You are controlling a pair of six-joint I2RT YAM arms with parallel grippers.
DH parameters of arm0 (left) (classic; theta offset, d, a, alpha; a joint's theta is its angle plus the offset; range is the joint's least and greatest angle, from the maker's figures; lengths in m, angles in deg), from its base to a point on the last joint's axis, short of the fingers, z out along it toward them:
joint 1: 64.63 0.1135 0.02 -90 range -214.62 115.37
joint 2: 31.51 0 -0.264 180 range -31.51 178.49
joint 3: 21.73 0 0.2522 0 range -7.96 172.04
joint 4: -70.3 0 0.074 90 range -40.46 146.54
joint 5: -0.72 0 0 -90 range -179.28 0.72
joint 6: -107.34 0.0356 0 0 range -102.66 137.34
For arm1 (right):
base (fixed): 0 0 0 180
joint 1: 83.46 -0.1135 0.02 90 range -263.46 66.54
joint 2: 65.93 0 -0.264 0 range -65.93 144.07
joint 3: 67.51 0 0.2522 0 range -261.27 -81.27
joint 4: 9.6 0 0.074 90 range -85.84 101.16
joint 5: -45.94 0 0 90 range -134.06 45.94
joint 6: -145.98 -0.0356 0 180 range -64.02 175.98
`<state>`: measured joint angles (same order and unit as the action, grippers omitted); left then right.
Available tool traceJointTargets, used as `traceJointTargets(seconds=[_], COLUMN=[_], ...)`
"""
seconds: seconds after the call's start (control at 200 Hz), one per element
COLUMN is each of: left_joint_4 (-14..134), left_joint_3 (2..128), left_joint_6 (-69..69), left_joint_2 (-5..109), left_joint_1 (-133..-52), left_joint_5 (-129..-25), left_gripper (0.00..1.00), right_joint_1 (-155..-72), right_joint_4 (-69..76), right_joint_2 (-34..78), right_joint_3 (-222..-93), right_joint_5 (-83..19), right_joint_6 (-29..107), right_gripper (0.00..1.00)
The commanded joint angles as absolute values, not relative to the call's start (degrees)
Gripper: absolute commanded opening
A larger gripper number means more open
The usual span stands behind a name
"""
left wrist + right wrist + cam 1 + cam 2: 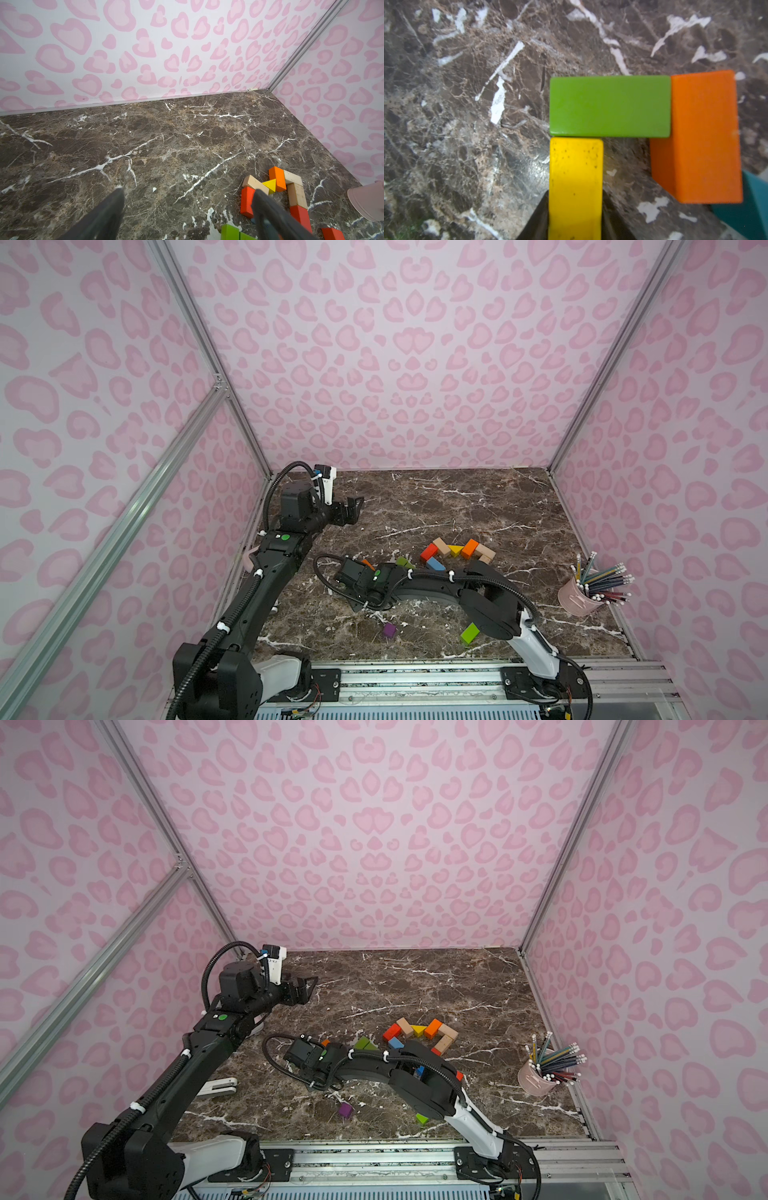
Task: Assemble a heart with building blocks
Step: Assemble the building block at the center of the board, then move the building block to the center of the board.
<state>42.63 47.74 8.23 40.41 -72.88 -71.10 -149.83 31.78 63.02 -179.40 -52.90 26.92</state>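
Note:
In the right wrist view my right gripper (pixel 576 209) is shut on a yellow block (pixel 576 176), one dark finger on each long side. The yellow block's far end meets the long side of a green block (pixel 610 106), and an orange block (pixel 702 137) stands against that green block's end. In both top views several building blocks form a partial outline (pixel 456 549) (pixel 419 1031) at mid-table: red, plain wood, yellow wedge, orange, blue. My right wrist (pixel 361 574) hides its own jaws there. My left gripper (pixel 353 508) (pixel 188 193) hangs open and empty at the back left.
A purple cube (pixel 389 630) and a green block (pixel 470 632) lie loose near the front. A pink cup of pencils (pixel 577 597) stands at the right edge. A white object (pixel 218 1086) lies under my left arm. Patterned walls close three sides.

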Motion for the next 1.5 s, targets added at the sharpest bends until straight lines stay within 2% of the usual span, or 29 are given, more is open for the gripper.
traceJointTargets(seconds=[0.0,0.11,0.31,0.555,0.85,1.05,1.495], left_joint_4=[44.8,44.8,44.8,44.7,45.0,45.4,46.5], left_joint_3=[47.7,47.8,47.7,47.8,47.4,46.8,45.7], left_joint_6=[8.8,8.8,8.8,8.8,8.9,9.1,10.7], left_joint_2=[40.3,40.3,40.3,40.2,39.9,39.3,37.9], left_joint_1=[-72.9,-72.8,-72.8,-72.9,-73.0,-74.0,-76.9], left_joint_5=[-70.8,-70.7,-70.7,-70.4,-69.7,-69.3,-68.2], left_gripper=[0.98,0.98,0.98,0.98,0.98,0.98,0.98], right_joint_1=[-149.8,-149.8,-149.8,-149.9,-150.0,-150.2,-151.5], right_joint_4=[32.4,32.5,32.4,29.7,21.7,21.8,32.6], right_joint_2=[63.3,63.3,63.0,59.9,45.1,33.1,6.0], right_joint_3=[-180.2,-180.2,-180.0,-176.3,-161.7,-149.1,-125.4], right_joint_5=[-53.2,-53.2,-53.4,-52.8,-53.0,-54.7,-57.5], right_joint_6=[27.3,27.2,27.2,27.5,30.9,29.4,12.7], right_gripper=[0.37,0.41,0.53,0.57,0.62,0.64,0.69])
